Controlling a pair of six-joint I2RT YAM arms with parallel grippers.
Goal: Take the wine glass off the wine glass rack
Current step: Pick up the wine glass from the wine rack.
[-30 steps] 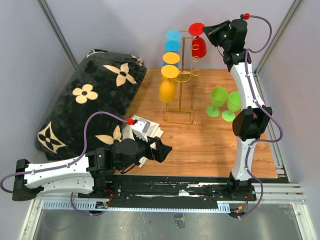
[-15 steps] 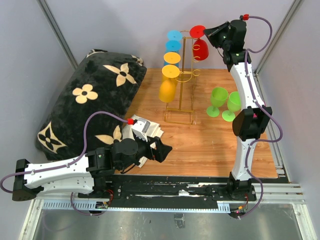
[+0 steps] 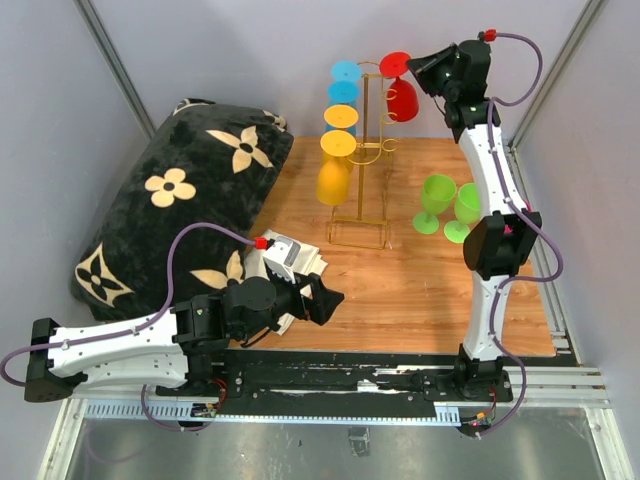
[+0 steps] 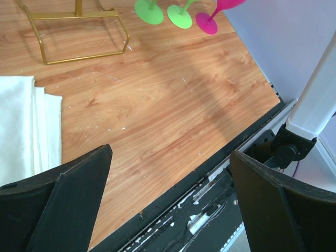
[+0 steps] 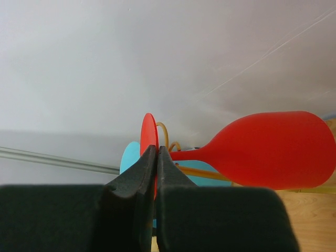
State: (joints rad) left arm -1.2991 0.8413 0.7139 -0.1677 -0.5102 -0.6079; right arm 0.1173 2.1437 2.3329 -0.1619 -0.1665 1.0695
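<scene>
Two matte black fingers (image 5: pixel 131 194) of my right gripper (image 5: pixel 156 157) pinch the thin disc foot of the red wine glass (image 5: pixel 273 149), bowl rightward.

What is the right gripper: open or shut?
Shut on the red glass: the right gripper fingers pinch its round foot between them.

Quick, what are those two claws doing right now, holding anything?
Left gripper: open, holding nothing.
Right gripper: closed, pinching the round foot of the red wine glass.
</scene>
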